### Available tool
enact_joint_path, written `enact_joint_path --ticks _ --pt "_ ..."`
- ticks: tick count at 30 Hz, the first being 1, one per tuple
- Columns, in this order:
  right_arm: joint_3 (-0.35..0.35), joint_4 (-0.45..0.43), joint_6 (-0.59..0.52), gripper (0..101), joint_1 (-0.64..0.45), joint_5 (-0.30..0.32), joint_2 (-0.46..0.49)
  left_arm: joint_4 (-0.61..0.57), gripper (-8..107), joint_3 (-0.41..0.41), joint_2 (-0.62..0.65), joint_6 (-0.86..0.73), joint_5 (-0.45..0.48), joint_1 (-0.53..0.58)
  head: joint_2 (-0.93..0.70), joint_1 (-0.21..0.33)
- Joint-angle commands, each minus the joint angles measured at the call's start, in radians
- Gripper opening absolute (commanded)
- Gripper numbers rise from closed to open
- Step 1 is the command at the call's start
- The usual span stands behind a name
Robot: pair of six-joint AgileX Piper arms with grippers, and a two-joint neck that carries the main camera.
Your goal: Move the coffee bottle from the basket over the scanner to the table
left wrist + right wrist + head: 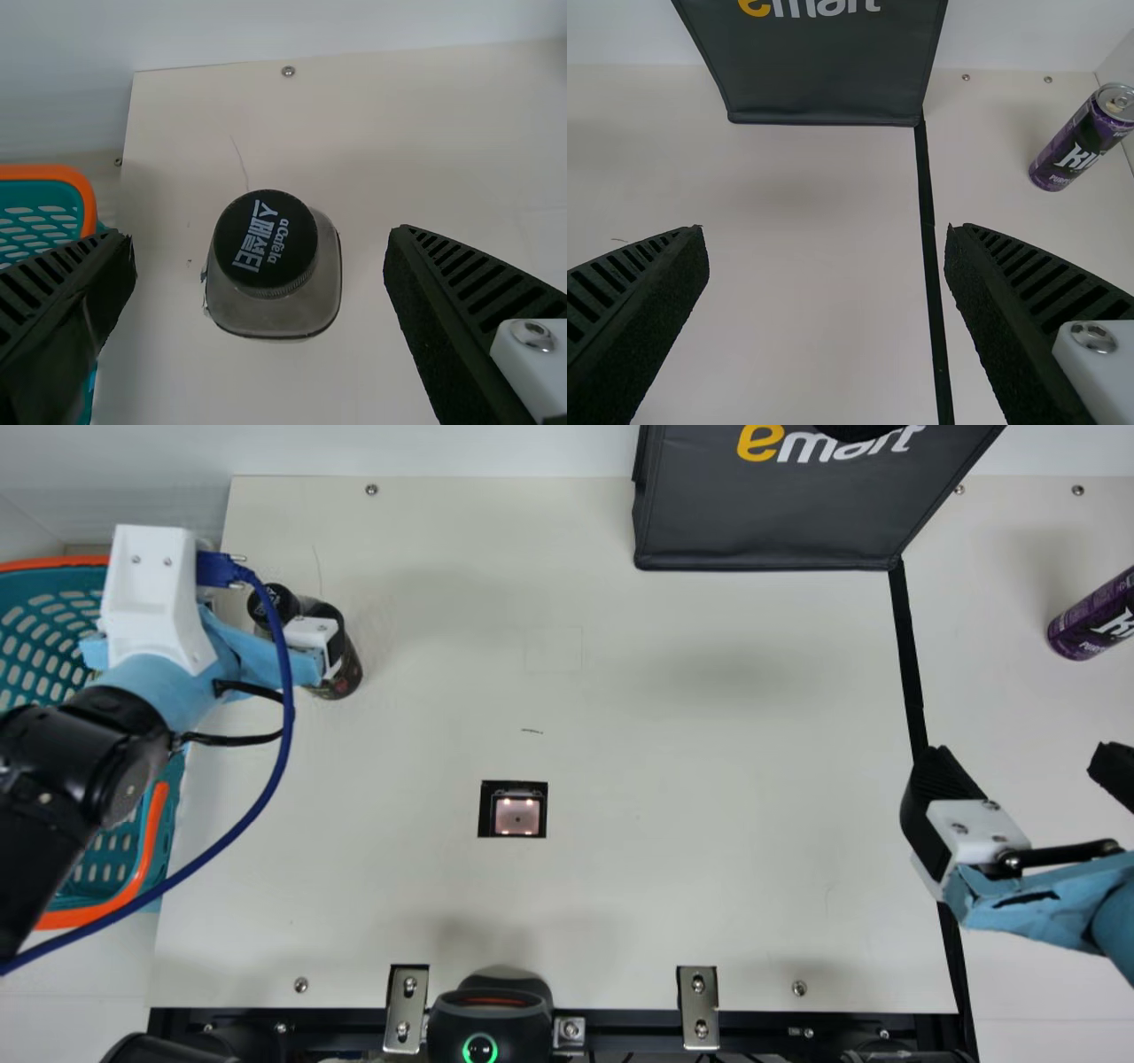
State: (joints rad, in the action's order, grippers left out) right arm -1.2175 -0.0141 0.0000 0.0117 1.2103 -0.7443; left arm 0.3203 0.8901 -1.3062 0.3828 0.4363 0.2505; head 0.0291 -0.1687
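Toward ten o'clock, the coffee bottle (266,241) stands upright near the left gripper (306,646), fingers apart; toward three, the right gripper (1019,757) gapes.

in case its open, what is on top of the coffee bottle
A black cap with white print sits on top of the bottle; its mouth is covered and cannot be seen.

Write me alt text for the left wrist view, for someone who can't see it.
A black-capped coffee bottle, seen from above, stands upright on the cream table between the spread fingers of the left claw, untouched by them. Beside it is part of a teal basket with an orange rim.
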Motion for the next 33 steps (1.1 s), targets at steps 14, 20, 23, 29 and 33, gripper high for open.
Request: enact_joint_path --ticks 14,20,23,29,33 --pt "0.000 0.000 0.000 95 0.000 0.000 0.000 0.126 77 -0.031 -0.072 0.148 -0.144 -0.010 -0.002 0.030" --pt "0.000 0.000 0.000 95 0.000 0.000 0.000 0.148 37 -0.032 -0.083 0.183 -0.157 -0.003 -0.002 0.030" --pt "0.000 0.000 0.000 95 0.000 0.000 0.000 0.153 17 -0.031 -0.082 0.197 -0.155 0.000 -0.002 0.030" --pt "0.000 0.000 0.000 95 0.000 0.000 0.000 0.148 -8 -0.013 -0.057 0.226 -0.111 0.018 -0.002 0.030" --pt "0.000 0.000 0.000 95 0.000 0.000 0.000 0.131 -8 0.013 -0.029 0.247 -0.032 0.049 -0.002 0.030"
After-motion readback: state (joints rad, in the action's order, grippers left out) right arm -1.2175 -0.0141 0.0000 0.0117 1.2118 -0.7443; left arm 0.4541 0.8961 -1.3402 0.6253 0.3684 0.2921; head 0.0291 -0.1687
